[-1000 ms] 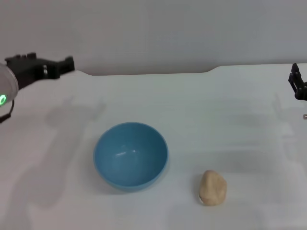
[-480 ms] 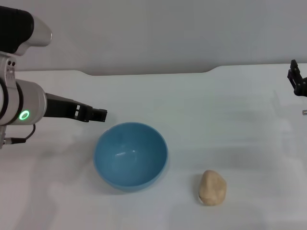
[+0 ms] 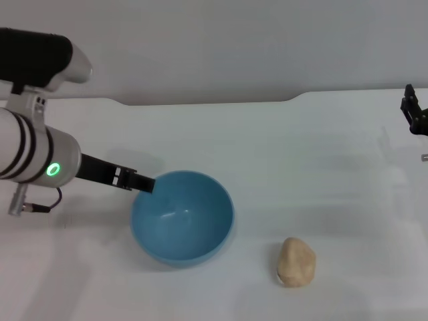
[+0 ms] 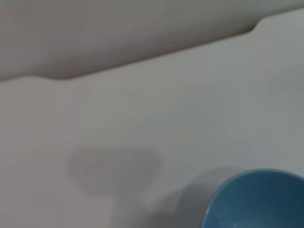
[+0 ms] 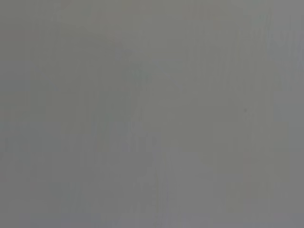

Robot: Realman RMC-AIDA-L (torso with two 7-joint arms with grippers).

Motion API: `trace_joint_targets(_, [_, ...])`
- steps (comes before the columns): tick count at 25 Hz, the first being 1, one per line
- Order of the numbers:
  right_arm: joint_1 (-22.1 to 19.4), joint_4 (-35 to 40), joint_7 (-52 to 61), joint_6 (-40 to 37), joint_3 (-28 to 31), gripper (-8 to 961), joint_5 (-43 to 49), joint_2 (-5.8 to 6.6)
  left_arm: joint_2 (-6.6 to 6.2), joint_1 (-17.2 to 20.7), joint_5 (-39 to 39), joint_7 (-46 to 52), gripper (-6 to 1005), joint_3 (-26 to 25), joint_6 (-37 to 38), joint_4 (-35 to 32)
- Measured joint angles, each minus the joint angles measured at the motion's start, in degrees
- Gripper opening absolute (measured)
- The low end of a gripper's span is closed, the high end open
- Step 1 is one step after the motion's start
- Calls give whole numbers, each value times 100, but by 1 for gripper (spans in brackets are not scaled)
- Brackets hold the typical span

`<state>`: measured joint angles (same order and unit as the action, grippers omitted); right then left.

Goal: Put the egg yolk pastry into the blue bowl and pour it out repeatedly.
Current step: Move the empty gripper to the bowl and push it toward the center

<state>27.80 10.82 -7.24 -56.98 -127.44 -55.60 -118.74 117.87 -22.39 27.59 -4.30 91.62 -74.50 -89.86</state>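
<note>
Head view: left tool at the near-left rim of the blue bowl; its finger state cannot be told. Egg yolk pastry lies well right on the worktop. Right tool parked far right.

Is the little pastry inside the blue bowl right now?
No, the egg yolk pastry lies on the white table beside the blue bowl, which holds nothing.

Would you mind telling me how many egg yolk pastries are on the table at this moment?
1. The egg yolk pastry lies on the table, apart from the blue bowl, toward the robot's right. The bowl's inside shows none.
</note>
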Motion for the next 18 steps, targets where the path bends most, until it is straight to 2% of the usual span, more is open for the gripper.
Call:
trace_joint_targets(10, [-42,-46,-8,3,0,624,0,0,32,-599,29,149,885,22,251,1025])
trace_joint_targets(16, [-48,-112,12,3,5,624,0,0,35,-755,32,166,886,23,276,1239])
trace_joint_targets(18, [-51,-124,16,3,34,625,0,0,34,-1082,35,175,886,22,297,1782])
